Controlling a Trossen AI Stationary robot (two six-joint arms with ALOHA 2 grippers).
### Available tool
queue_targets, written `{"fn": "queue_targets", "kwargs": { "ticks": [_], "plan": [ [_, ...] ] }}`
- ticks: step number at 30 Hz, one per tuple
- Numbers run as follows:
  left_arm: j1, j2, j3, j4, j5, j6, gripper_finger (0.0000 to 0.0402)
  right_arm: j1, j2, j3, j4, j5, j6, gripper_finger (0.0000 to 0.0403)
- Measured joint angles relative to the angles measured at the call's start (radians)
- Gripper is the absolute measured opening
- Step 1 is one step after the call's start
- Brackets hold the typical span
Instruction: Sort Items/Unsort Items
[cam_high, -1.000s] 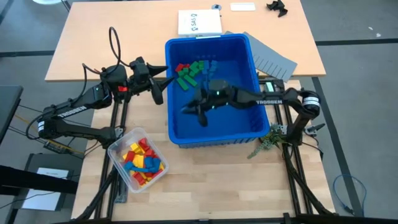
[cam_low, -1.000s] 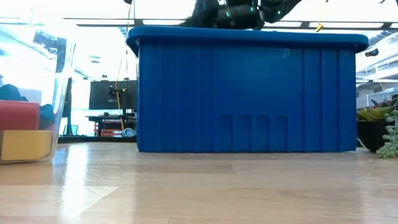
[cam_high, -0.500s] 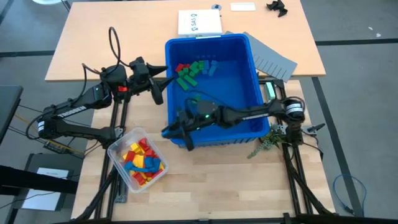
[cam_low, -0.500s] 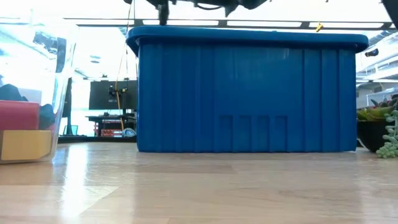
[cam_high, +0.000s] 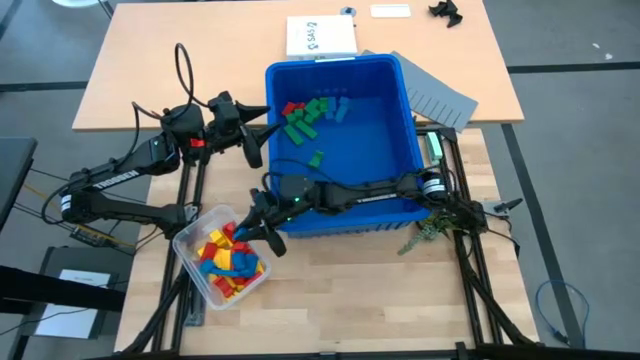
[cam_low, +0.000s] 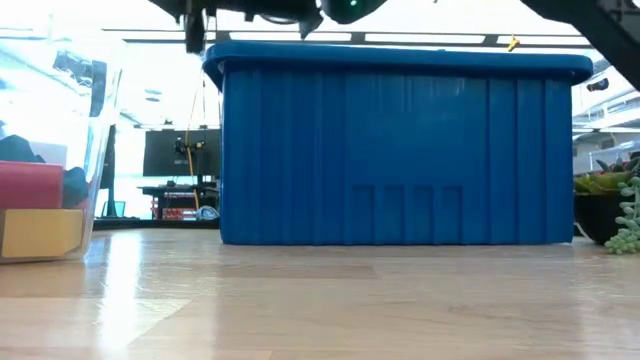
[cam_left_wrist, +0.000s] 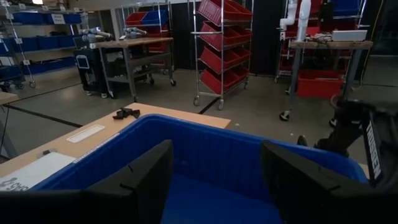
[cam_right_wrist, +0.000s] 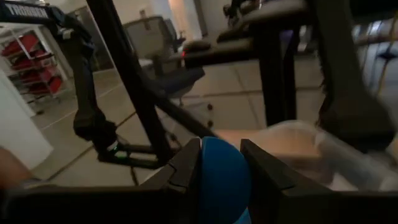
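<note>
1. The right gripper is hanging over the near-left corner of the large blue bin, reaching out toward the clear container that sits on the table just beside that corner.
2. Its two dark fingers are pressing together on a blue block — the right wrist view shows the rounded blue piece filling the gap between them, with the container's pale rim beyond.
3. The left gripper is waiting at the bin's left wall, near the far corner, its fingers standing well apart with nothing between them.
4. Inside the bin, green blocks are lying in a cluster by the far-left corner, with red blocks touching them on the left and a couple of blue ones near them on the right.
5. One lone green block is resting apart from that cluster, nearer the middle of the bin floor.
6. The clear container is holding a jumble of red, yellow and blue blocks — the low view shows a red one and a yellow one against its wall.
</note>
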Motion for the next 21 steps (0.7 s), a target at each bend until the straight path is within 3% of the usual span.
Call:
{"fn": "queue_targets", "kwargs": {
  "ticks": [7,10,13,21],
  "plan": [
    [0.0,0.0,0.0,0.0,0.0,0.0,0.0248,-0.008,0.04,0.059,-0.031,-0.017,0.039,0.0105],
    [0.0,0.0,0.0,0.0,0.0,0.0,0.0248,-0.007,0.04,0.059,-0.035,0.046,0.022,0.0121],
    [0.0,0.0,0.0,0.0,0.0,0.0,0.0248,-0.001,0.04,0.059,-0.04,0.089,-0.001,0.0145],
    [0.0,0.0,0.0,0.0,0.0,0.0,0.0248,-0.007,0.034,0.059,-0.08,0.057,-0.018,0.0226]
  ]
}}
